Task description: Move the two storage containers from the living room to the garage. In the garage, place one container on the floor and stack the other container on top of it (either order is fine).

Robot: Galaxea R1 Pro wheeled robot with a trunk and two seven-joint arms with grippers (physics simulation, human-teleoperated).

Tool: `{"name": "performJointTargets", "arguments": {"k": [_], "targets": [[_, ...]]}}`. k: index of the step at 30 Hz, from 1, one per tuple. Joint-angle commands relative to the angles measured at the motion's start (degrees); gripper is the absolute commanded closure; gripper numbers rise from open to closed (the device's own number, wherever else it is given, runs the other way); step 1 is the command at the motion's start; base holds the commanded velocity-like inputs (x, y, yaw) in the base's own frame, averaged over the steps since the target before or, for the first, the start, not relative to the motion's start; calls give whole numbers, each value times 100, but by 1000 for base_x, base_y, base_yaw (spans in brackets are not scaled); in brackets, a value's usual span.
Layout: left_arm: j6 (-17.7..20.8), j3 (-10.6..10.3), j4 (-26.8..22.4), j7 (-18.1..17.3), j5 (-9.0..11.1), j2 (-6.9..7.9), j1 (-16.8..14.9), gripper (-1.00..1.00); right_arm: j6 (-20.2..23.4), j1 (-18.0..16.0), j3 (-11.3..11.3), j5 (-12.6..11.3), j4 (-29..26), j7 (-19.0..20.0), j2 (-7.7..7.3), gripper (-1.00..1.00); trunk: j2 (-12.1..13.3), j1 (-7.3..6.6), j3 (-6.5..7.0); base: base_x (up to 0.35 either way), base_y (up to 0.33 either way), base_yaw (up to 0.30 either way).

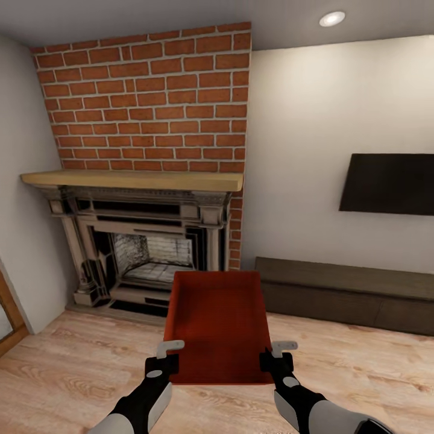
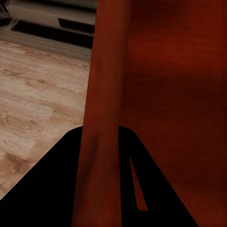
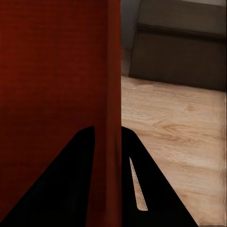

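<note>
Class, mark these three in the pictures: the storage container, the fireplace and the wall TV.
storage container (image 1: pixel 220 328): head view, on its ribbed inside bottom.
fireplace (image 1: pixel 154 256): head view, on the pale back of the firebox opening.
wall TV (image 1: pixel 389 184): head view, on the middle of the black screen.

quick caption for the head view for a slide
Both grippers, left and right, hold one orange-red storage container by its side walls, facing the brick fireplace.
</note>
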Motion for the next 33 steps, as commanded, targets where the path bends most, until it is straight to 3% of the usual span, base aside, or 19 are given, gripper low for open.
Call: {"name": "performJointTargets", "arguments": {"k": [1, 33], "targets": [[8, -12, -1, 52, 76, 8, -2, 100, -56, -9, -142, -94, 8, -49, -1, 100, -9, 2, -7, 0, 0, -275], [-1, -12, -5, 52, 79, 6, -2, 100, -55, -9, -151, -97, 8, -49, -2, 100, -9, 2, -2, 0, 0, -281]]}}
